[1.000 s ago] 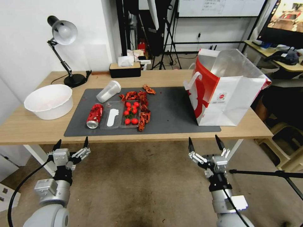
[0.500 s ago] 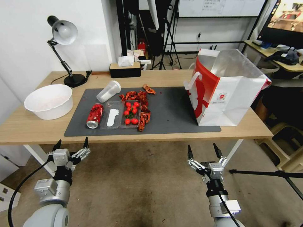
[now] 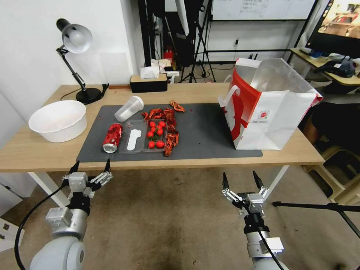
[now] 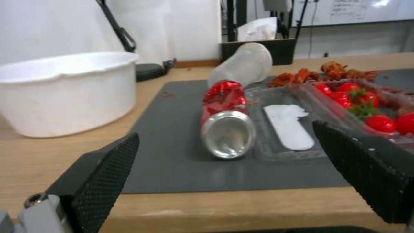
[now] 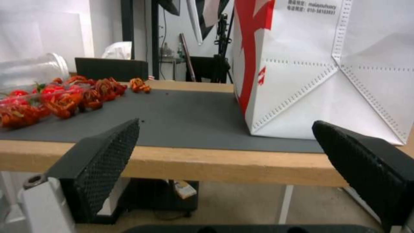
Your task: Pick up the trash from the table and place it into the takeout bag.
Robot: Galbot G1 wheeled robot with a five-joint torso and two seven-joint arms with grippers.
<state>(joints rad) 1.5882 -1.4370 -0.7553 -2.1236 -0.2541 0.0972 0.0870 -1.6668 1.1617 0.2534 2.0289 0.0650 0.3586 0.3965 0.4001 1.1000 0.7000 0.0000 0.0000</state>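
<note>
Below the table [image 3: 210, 92] edge, left gripper [image 3: 92, 167] and right gripper [image 3: 240, 179] pointing forward, jaws spread; both empty

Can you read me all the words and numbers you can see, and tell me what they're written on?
"010-58103883": a printed number high on the takeout bag, in the right wrist view; some digits are uncertain.
The line of small print above that number is too blurred to read.
The small red logo on the takeout bag in the head view is too small to read.
The red soda can has markings too small to read.
The whiteboard writing is too small to read.
</note>
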